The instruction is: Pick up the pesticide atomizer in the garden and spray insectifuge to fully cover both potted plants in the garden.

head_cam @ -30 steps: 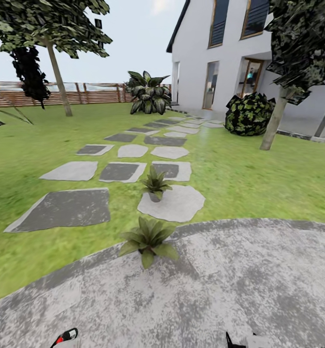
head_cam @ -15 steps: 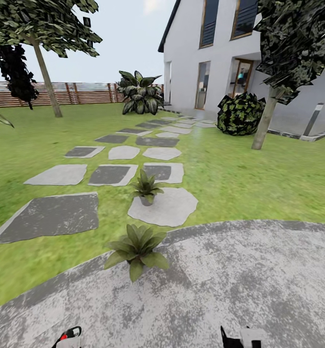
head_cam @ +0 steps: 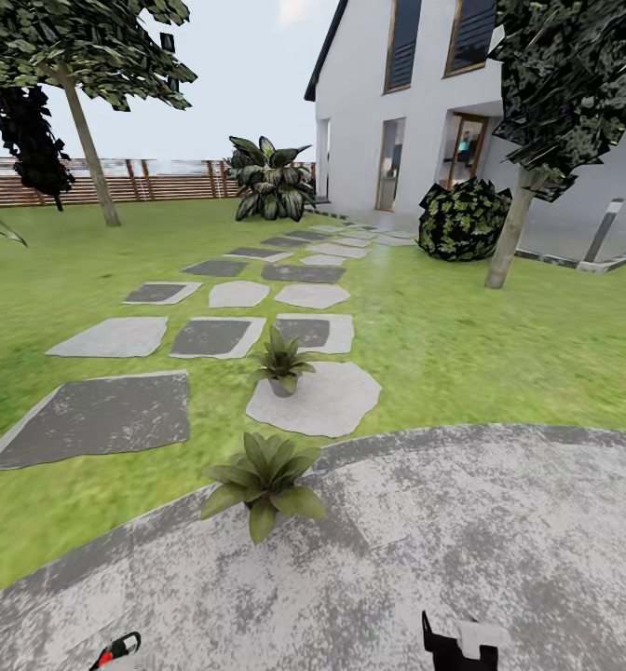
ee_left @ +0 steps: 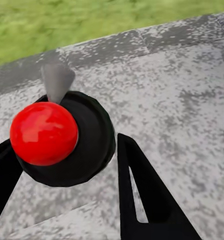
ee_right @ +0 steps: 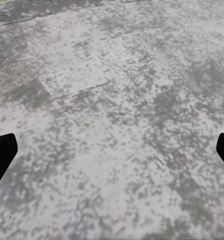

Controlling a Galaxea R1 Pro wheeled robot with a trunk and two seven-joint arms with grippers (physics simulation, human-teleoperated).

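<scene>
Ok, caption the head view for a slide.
Two potted plants at the patio edge, stepping stones leading to the house.

In the head view the left claw [head_cam: 117, 650] was almost wholly cut off by the bottom edge, only a red-and-black tip showing, so its jaws could not be judged there. The right claw [head_cam: 460, 645] was likewise clipped at that edge. In the left wrist view a red ball on a round black cap [ee_left: 62, 137] hid whatever body lay beneath it, and the black fingers [ee_left: 142, 195] beside it ran off the frame. In the right wrist view only two dark fingertips [ee_right: 2, 152] showed at opposite edges, far apart over the grey paving [ee_right: 112, 120]. The near potted plant [head_cam: 262, 477] hid its own pot under leaves.
</scene>
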